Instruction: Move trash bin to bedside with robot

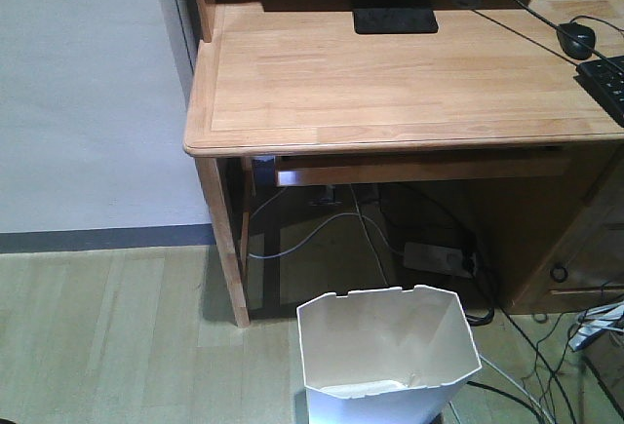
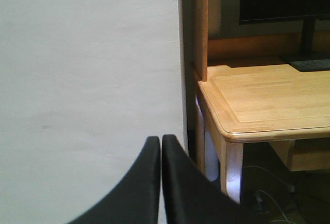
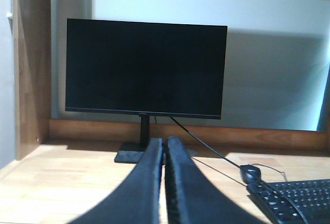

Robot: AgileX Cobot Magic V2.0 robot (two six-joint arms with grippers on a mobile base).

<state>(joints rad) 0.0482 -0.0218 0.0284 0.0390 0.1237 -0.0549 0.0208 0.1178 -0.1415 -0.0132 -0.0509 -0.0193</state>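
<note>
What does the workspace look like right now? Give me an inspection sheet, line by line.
Surface: light wooden desk.
Job's things: white trash bin upright on the floor in front of the desk; bed not in view.
Clutter: monitor, mouse and keyboard on the desk.
Grippers: left gripper and right gripper both shut, holding nothing.
Cables: power strip and loose cables on the floor under the desk.
Surroundings: pale wall, wood-look floor.
</note>
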